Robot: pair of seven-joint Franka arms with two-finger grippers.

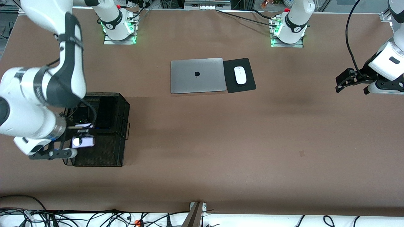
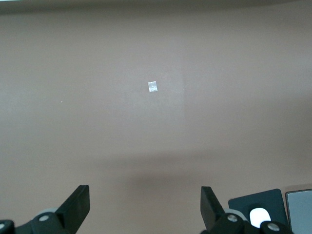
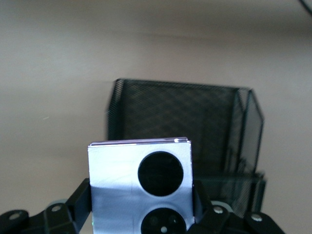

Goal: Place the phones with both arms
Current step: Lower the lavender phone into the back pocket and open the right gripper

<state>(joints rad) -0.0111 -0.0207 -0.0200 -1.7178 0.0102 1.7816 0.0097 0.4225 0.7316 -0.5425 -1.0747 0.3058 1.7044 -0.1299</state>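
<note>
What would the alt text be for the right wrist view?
The right arm's black two-finger tool grips a small square lilac-white phone with two black circles, in front of a black wire-mesh basket on a brown table.

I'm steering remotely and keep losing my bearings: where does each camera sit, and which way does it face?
Front view: high across the table, facing both bases, laptop central.
Left wrist view: on the waiting left arm, looking down at bare table past the open left gripper.
Right wrist view: over the mesh basket, right gripper holding the lilac phone.
Shared: front and right wrist views show basket and phone.
</note>
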